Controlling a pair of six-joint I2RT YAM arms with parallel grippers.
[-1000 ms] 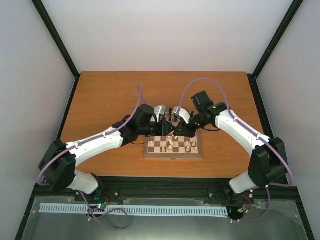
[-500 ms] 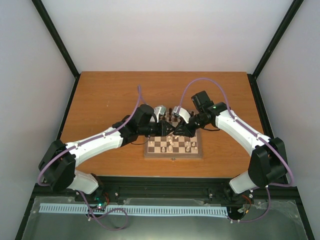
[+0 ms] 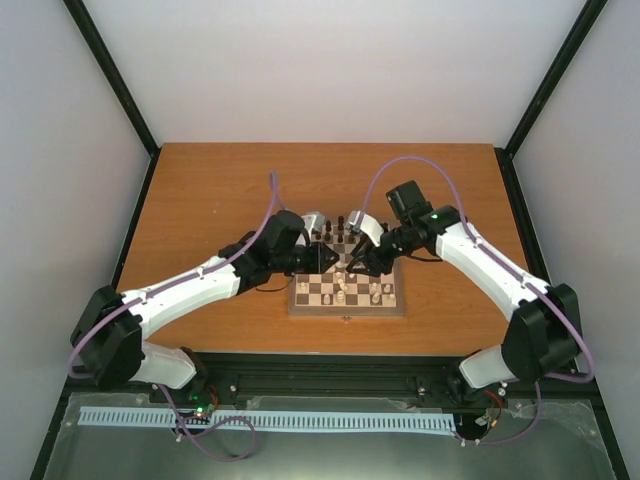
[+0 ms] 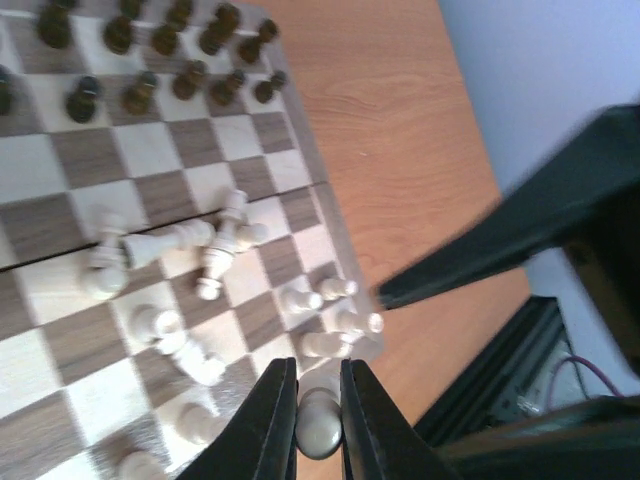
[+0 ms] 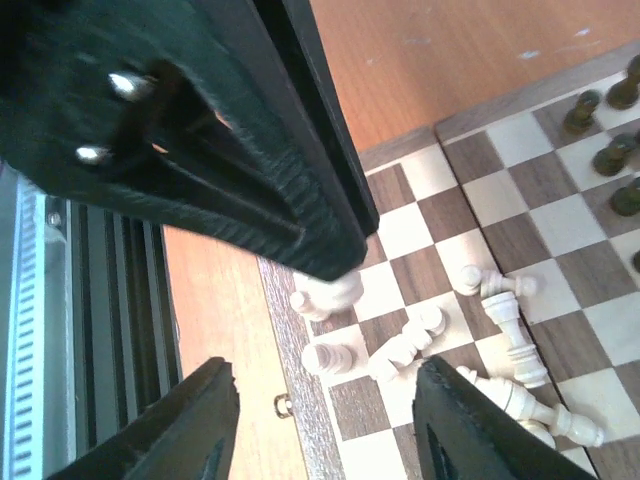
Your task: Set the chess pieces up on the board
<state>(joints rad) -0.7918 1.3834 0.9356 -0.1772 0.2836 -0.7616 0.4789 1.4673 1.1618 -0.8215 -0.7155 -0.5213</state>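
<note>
Soft even light, blurry near foregrounds

Cream pieces (image 4: 165, 238) toppled on checkered board (image 4: 140, 150); dark pieces (image 4: 190, 80) upright in rows.

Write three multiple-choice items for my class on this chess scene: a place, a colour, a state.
1. Where on the square checkered wooden chessboard do the dark brown turned wooden chess pieces stand? A far rows; B near rows; C centre.
2. What colour is the small turned wooden piece in the left gripper? A dark brown; B pale cream; C red.
3. How is the right gripper? A shut on a piece; B open, empty; C shut, empty.
Key: 1 A, they line its far edge; 2 B, cream shows between its closed fingers; 3 B, fingers wide apart, gripping nothing.
</note>
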